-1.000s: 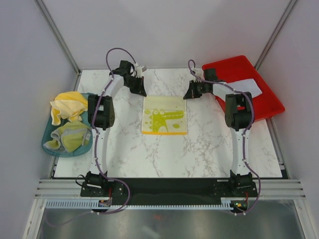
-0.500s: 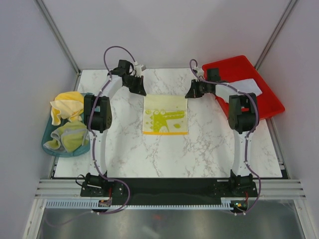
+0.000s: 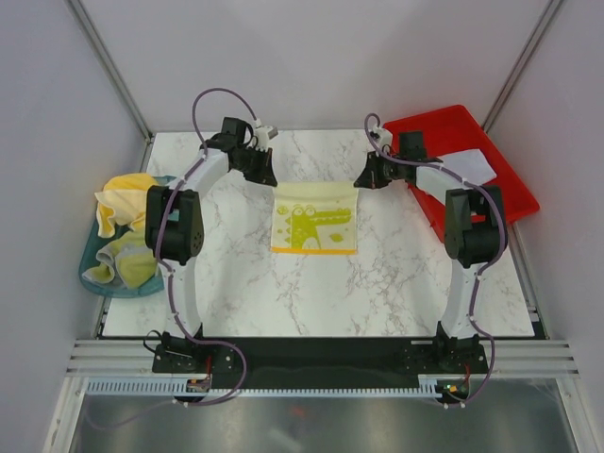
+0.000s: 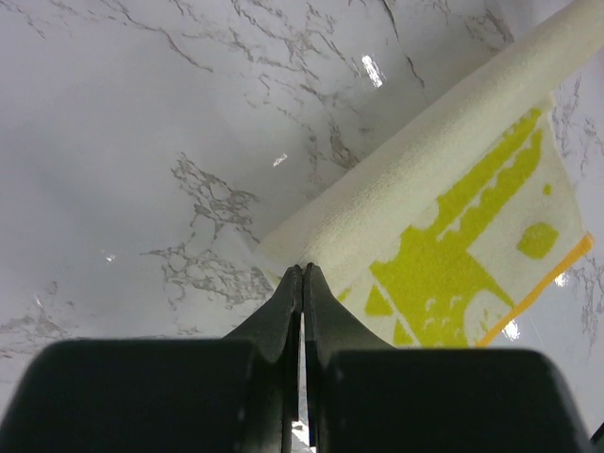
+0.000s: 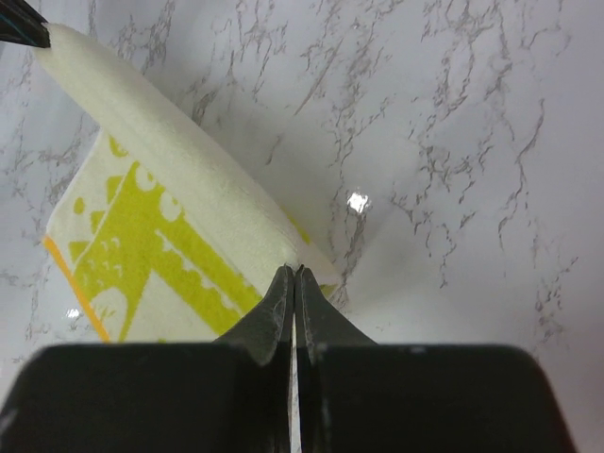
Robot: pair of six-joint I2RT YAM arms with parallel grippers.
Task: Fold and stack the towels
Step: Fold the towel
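Note:
A white towel with a yellow-green crocodile print (image 3: 313,222) lies on the marble table (image 3: 311,293) in the middle. Its far edge is lifted and curled over. My left gripper (image 3: 268,177) is shut on the far left corner, and my right gripper (image 3: 360,179) is shut on the far right corner. The left wrist view has the left gripper (image 4: 303,269) pinching the towel (image 4: 453,217) at the corner of the raised roll. In the right wrist view the right gripper (image 5: 295,270) pinches the other corner of the towel (image 5: 170,236). More towels, yellow (image 3: 125,200) and grey-green (image 3: 132,261), sit in the tub.
A translucent teal tub (image 3: 94,247) stands at the table's left edge. A red tray (image 3: 491,203) lies at the back right with a pale folded cloth (image 3: 462,166) in it. Both arms' elbows stand out to the sides of the towel.
Both arms' elbows have swung outward. The grippers stay shut on the towel's far corners and have risen a little, the towel's far edge with them.

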